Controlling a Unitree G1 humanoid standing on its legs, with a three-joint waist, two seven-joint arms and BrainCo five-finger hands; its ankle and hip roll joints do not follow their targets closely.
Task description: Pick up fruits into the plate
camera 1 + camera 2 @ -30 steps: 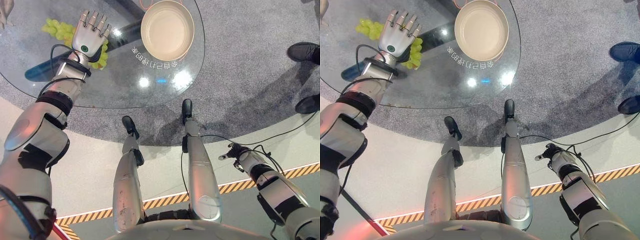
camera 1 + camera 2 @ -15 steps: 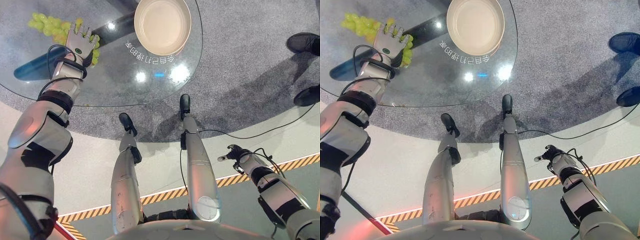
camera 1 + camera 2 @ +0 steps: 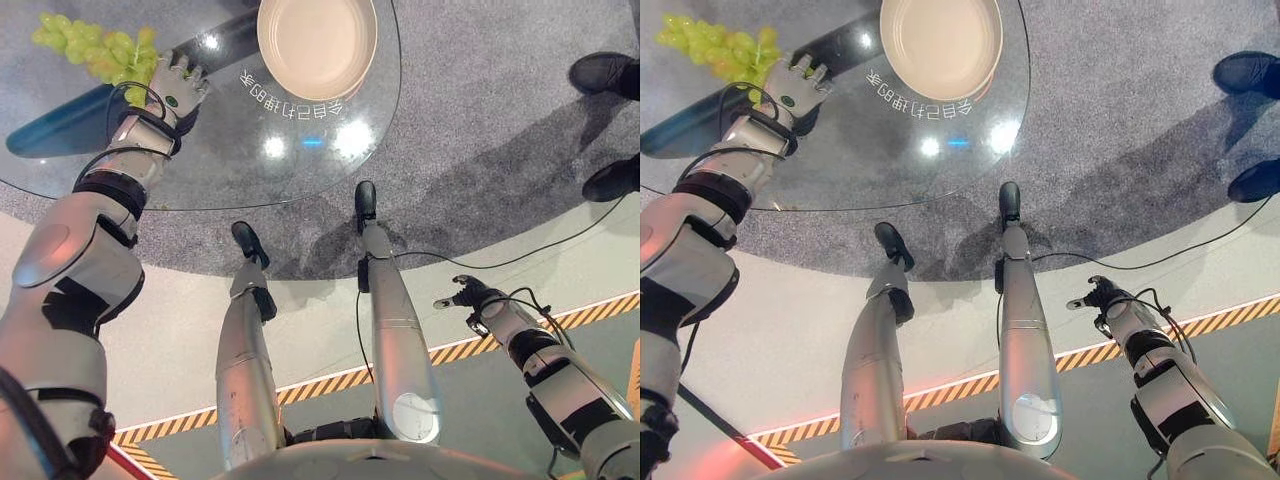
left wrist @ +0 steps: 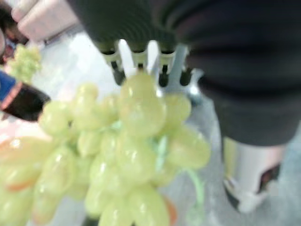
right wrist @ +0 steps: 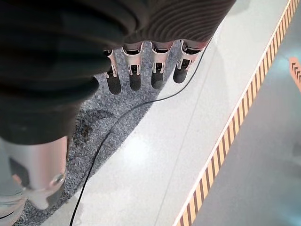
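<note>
A bunch of green grapes (image 3: pixel 85 45) lies on the round glass table (image 3: pixel 250 170) at the far left. My left hand (image 3: pixel 172 88) rests on the near end of the bunch with its fingers open. In the left wrist view the open fingertips (image 4: pixel 141 63) reach past the grapes (image 4: pixel 136 141), and the thumb (image 4: pixel 249 179) stands off to one side. The empty cream plate (image 3: pixel 317 45) sits on the table's far side, to the right of the grapes. My right hand (image 3: pixel 465 295) hangs low beside the floor with relaxed fingers (image 5: pixel 134 77) and holds nothing.
White lettering (image 3: pixel 295 105) is printed on the glass in front of the plate. A dark blue shape (image 3: pixel 60 120) shows through the glass under my left arm. A person's two dark shoes (image 3: pixel 605 72) stand on the carpet at the right. Striped tape (image 3: pixel 330 385) crosses the floor.
My left hand went from above the grapes down to the bunch. The whole view shifted as the head camera moved. The right arm kept its place.
</note>
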